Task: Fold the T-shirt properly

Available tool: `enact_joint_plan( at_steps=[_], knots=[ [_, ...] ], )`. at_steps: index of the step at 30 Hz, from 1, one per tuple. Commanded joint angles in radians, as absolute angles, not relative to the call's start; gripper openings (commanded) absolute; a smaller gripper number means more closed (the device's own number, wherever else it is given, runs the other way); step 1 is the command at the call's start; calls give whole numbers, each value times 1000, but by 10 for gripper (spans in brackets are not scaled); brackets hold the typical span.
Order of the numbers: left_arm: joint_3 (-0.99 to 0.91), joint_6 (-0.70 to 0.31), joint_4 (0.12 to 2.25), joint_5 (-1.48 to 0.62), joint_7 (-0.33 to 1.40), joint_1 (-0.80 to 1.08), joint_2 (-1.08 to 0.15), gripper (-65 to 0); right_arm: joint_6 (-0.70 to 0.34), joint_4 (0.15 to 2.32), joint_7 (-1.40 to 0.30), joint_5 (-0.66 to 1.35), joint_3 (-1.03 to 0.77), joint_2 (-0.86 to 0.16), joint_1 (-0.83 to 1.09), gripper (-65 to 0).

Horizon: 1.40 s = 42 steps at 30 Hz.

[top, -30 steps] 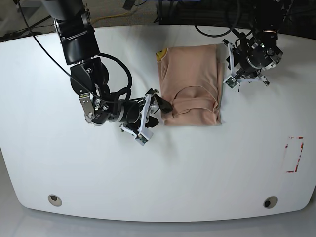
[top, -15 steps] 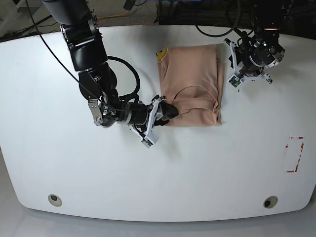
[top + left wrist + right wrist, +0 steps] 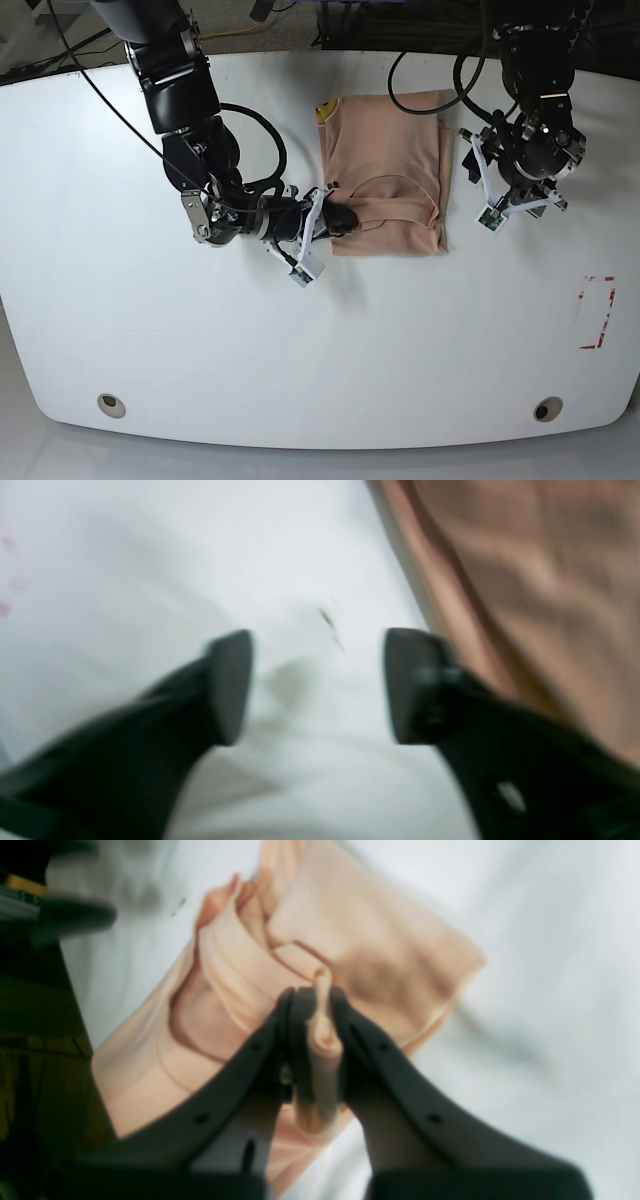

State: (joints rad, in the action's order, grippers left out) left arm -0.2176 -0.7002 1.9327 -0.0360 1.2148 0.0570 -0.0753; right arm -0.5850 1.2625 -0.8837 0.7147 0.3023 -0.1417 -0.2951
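We see the peach T-shirt [image 3: 385, 172] folded into a neat upright rectangle, collar showing near its lower edge, lying flat on the white surface [image 3: 320, 350], upper middle.

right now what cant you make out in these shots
- Base view: the right gripper tips are too small to show how much T-shirt they pinch.
- Left wrist view: motion blur smears the left gripper; the frame cuts the shirt off.
- Base view: small yellow thing at the shirt's far corner, too small to identify.
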Motion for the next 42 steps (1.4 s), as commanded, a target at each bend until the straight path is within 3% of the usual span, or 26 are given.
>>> enact_joint_plan(
  at_steps=[1,8,24,32,34,39,42],
  knots=[
    [-219,-698,1948,-44,1202,15,-56,-196,-593,1302,-860,737,298,-142,-317,-650],
    [-214,-698,1845,-42,1202,-79,4,-185,-593,1320,-860,737,298,-142,-308,-650],
    [-168,-698,1561,-44,1092,-174,5,-193,-593,1320,-857,737,295,-142,-305,-650],
    [-134,-698,1468,-44,1040,-177,5,-292,-593,1320,-855,737,295,-142,-305,-650],
    [-130,-698,1461,-44,1030,-176,5,-356,-593,1320,-855,736,295,-142,-305,-650],
    [-130,-698,1460,-44,984,-170,5,-596,-593,1320,-855,736,295,-142,-305,-650],
    [-130,-698,1463,-44,980,-170,5,-642,-593,1320,-855,736,295,-142,-305,-650]
  ],
)
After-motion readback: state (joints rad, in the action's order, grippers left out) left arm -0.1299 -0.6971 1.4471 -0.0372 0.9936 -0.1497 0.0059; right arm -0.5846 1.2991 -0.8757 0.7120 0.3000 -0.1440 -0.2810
